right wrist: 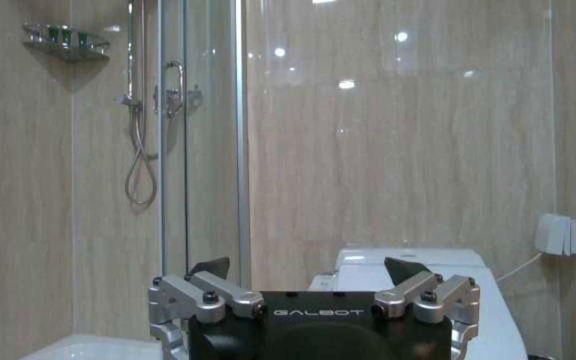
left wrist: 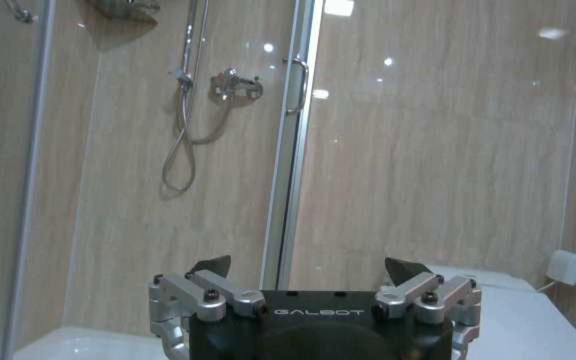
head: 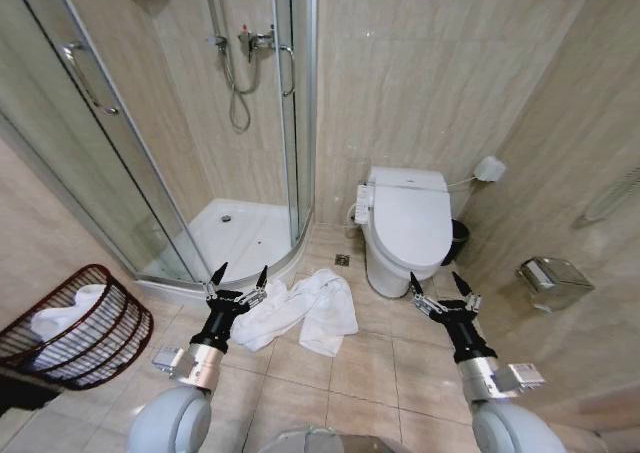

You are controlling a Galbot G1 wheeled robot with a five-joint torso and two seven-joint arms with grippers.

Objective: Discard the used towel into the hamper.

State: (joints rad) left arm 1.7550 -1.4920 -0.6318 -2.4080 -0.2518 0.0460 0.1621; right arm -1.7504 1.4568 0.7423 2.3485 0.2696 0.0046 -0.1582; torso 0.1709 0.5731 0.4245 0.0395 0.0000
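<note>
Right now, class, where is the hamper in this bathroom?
In the head view the hamper sits on the floor at the robot's far left, beside the shower enclosure, left of the left gripper and the towel.

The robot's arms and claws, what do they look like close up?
Each arm runs from a rounded grey shell through a silver wrist band into a black forearm. The left gripper and right gripper have silver bolted knuckles, two pointed black fingertips and white GALBOT lettering on the black body.
</note>
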